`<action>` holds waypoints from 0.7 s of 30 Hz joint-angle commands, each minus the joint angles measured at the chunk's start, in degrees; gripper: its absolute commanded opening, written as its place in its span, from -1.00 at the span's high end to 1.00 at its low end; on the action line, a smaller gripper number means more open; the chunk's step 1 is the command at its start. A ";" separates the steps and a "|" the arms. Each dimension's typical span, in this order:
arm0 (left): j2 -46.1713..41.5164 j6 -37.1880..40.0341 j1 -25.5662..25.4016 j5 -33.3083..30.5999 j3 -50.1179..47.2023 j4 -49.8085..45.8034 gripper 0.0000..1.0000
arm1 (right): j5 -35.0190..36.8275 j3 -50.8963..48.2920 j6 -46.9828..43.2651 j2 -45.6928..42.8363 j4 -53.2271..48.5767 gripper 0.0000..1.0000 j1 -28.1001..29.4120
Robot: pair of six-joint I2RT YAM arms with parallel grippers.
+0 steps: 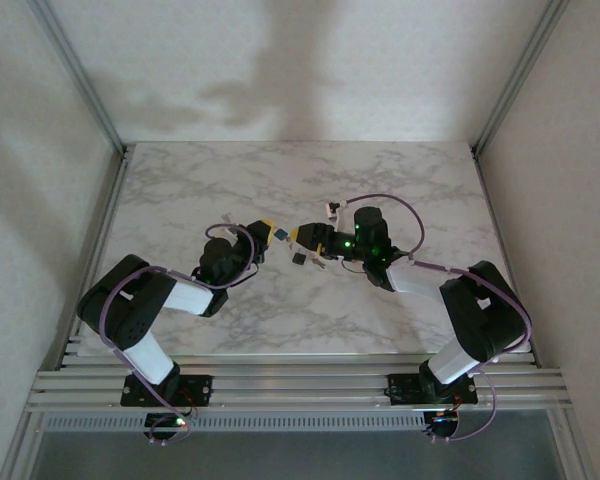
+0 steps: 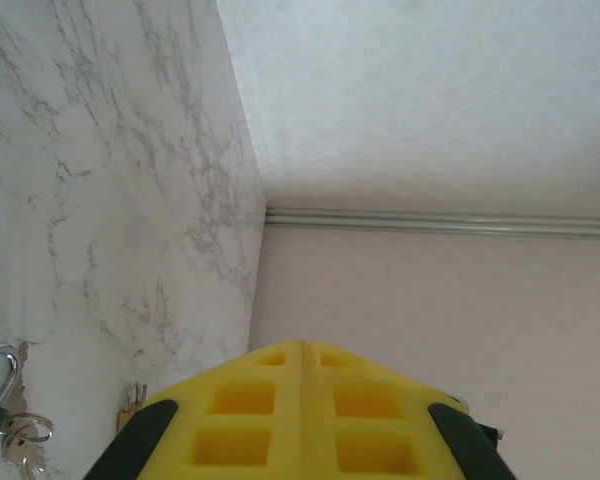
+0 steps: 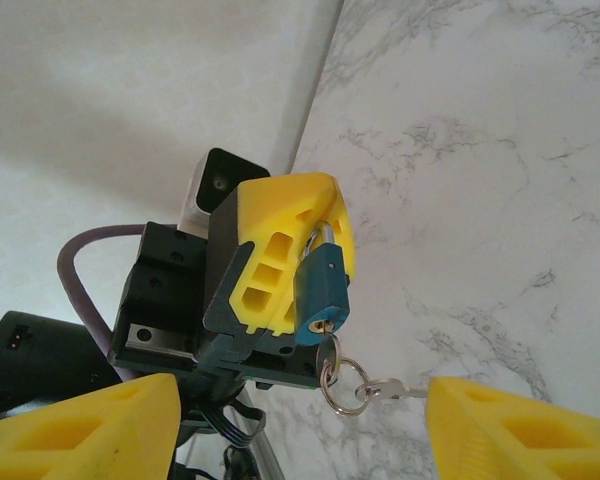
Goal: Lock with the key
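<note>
STEP: key pickup | blue padlock [image 3: 322, 290] clamped in left gripper [image 3: 305, 215], mid-table | key [image 3: 327, 352] at padlock's 6 o'clock | right gripper [image 3: 300, 440] spread wide | NEXT: likely pinch key, turn

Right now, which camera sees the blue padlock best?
The right wrist view. The blue padlock sits big and mid-picture, held by the left tool, with its key ring hanging plain. The top view makes it a tiny blue speck. The left wrist view doesn't show it.
</note>
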 commanded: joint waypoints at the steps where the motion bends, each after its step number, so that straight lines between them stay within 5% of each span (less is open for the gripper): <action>1: 0.47 -0.80 -0.52 0.73 1.16 3.13 1.00 | -1.87 -0.40 0.39 1.20 2.50 -0.23 0.11; 21: 3.65 -3.02 -1.04 1.69 1.40 6.89 1.00 | -3.64 -0.02 3.38 4.89 6.91 0.19 0.19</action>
